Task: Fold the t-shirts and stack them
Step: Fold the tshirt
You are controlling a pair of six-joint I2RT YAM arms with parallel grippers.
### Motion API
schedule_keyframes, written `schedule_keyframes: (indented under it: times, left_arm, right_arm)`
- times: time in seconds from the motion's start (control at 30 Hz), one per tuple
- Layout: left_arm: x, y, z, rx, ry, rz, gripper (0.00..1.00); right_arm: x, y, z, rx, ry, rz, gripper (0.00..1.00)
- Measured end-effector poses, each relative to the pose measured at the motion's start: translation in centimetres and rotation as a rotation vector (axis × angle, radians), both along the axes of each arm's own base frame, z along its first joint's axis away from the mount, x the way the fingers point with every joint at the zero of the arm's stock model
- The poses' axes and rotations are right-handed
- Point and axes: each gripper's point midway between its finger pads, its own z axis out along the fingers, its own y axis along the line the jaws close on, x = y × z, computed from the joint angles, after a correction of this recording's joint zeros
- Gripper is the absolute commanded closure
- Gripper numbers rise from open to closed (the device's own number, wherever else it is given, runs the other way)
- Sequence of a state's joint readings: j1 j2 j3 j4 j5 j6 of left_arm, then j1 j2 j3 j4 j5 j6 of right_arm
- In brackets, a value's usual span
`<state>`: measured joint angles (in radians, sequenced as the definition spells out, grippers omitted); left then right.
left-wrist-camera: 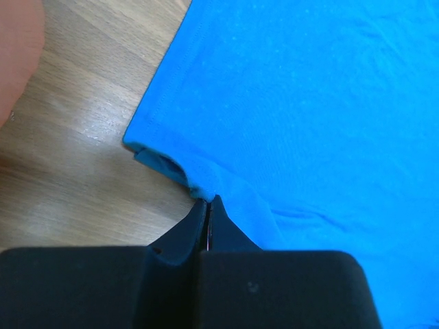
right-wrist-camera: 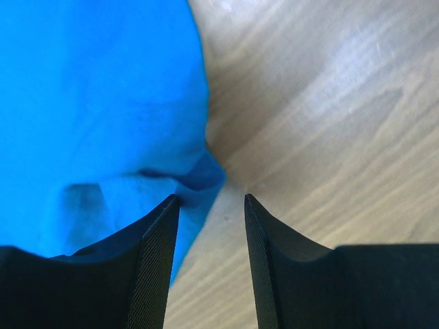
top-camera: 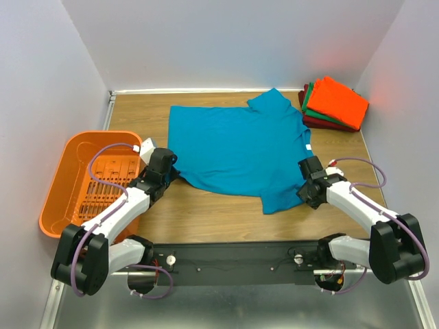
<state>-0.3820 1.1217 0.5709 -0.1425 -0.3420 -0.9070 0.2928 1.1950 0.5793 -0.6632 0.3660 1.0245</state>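
**Operator:** Report gripper states, left to right.

**Technician:** The left gripper (left-wrist-camera: 208,203) is closed on the near-left hem corner of the teal t-shirt (top-camera: 236,144), just right of the orange basket (top-camera: 68,175). The bite is shallow: only a small fold of hem sits between the tips. The right gripper (right-wrist-camera: 211,203) has its jaws parted and holds nothing. It straddles the shirt's near-right edge, with one finger over cloth and the other over bare table (top-camera: 212,216).

**Operator:** Failure modes from this position?

**Technician:** Three are likely.
1. The hem may slip out of the left tips under tension, because the bite is so shallow.
2. If the left arm lifts before the right jaws close, the shirt would drag and bunch to one side.
3. The right jaws may close on a single layer or miss the edge, which would make the fold skewed.

**Operator:** Condition and location of the shirt?

**Technician:** It lies spread nearly flat at the table's centre. The hem is to the left and the white neck label (top-camera: 308,147) to the right. One sleeve points far and the other near. Minor wrinkles show near both grippers. The folded stack (top-camera: 334,103), with orange on top of green and dark red, sits in the far right corner, right beside the shirt's body.
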Motion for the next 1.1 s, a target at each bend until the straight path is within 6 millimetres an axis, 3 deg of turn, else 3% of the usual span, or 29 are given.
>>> schedule_keyframes:
  times: [0.1, 0.13, 0.23, 0.3, 0.63, 0.9, 1.1]
  left_arm:
    - [0.0, 0.0, -0.1, -0.001, -0.001, -0.001, 1.00]
    - [0.0, 0.0, -0.1, -0.001, 0.000, -0.001, 1.00]
    - [-0.1, 0.0, -0.3, 0.000, 0.003, -0.002, 1.00]
    - [-0.2, 0.0, -0.4, 0.001, 0.007, -0.002, 1.00]
    - [-1.0, 0.4, -1.7, 0.011, 0.036, 0.002, 1.00]
    - [-2.5, 1.0, -3.2, 0.014, 0.086, 0.022, 1.00]
    - [-3.5, 1.7, -3.0, 0.015, 0.094, 0.049, 1.00]
  right_arm:
    - [0.8, -0.1, 0.2, -0.009, -0.034, -0.002, 0.62]
    - [1.1, -0.1, 0.3, -0.010, -0.048, -0.003, 0.75]
    - [1.8, -0.1, 0.7, -0.012, -0.080, 0.006, 0.95]
    - [2.1, 0.0, 1.1, -0.009, -0.101, 0.014, 0.99]
    - [2.2, 0.9, 5.4, 0.069, -0.251, 0.059, 0.99]
    - [1.9, 1.5, 11.8, 0.143, -0.400, 0.083, 0.99]
    - [1.5, 1.4, 14.6, 0.152, -0.443, 0.093, 0.99]
